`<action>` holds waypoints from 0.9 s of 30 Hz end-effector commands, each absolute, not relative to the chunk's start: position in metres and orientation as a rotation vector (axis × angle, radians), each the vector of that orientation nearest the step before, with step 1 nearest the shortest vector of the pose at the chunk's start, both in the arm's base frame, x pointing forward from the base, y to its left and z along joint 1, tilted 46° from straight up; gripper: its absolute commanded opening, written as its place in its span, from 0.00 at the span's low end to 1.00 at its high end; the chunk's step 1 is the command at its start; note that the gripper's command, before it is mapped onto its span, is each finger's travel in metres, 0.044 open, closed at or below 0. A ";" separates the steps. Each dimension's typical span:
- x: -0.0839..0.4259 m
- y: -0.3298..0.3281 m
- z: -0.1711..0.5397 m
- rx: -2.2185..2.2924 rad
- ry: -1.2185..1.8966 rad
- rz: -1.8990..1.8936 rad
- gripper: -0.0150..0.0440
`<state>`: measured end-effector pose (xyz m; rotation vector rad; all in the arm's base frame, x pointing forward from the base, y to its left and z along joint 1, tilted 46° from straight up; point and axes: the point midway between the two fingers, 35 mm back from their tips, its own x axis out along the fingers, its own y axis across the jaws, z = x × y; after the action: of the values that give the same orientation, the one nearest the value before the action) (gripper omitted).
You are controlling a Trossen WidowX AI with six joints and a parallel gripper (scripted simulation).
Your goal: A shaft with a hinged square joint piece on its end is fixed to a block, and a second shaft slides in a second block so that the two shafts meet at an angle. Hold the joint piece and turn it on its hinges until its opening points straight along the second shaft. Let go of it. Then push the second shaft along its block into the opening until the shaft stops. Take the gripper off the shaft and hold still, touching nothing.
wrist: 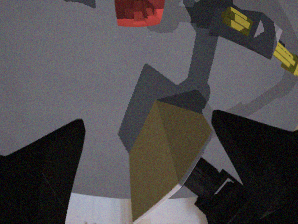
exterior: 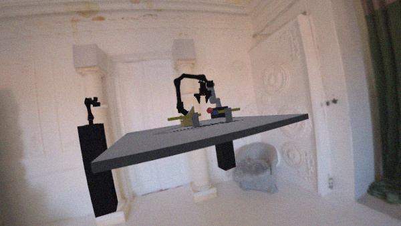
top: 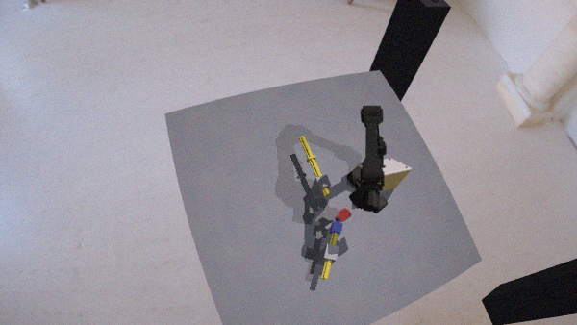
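The red joint piece (top: 343, 214) (exterior: 209, 110) (wrist: 140, 12) sits beyond a blue part (top: 337, 227) (exterior: 215, 112) on the end of the fixed yellow shaft (top: 326, 270) (exterior: 235, 109), which its grey block (top: 330, 252) (exterior: 228, 115) carries. In the top view the red piece leans to the upper right, turned aside from the second shaft. The second yellow shaft (top: 307, 148) (exterior: 174, 118) (wrist: 286, 59) lies through its own block (exterior: 195, 120), its near end apart from the red piece. My gripper (exterior: 202, 99) (wrist: 150, 121) is open and empty, above the table and clear of the joint.
A wedge-shaped block with olive sides (top: 396, 181) (exterior: 186, 122) (wrist: 165, 160) and a pale slanted face stands below the arm, between the fingers in the wrist view but lower down. A grey arm (exterior: 215, 99) stands behind. Arm shadows darken the second block in the top view.
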<state>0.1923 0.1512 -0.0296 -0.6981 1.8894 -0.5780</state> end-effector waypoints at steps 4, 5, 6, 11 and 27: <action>0.190 0.134 -0.051 -0.700 1.903 -0.569 1.00; 0.190 0.130 -0.054 -0.700 1.903 -0.569 1.00; 0.189 0.127 -0.058 -0.700 1.903 -0.570 1.00; 0.185 0.109 -0.075 -0.700 1.903 -0.571 1.00; 0.205 0.100 -0.092 -0.700 1.901 -0.571 1.00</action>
<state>0.1937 0.0995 -0.0892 -0.6949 1.9043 -0.5756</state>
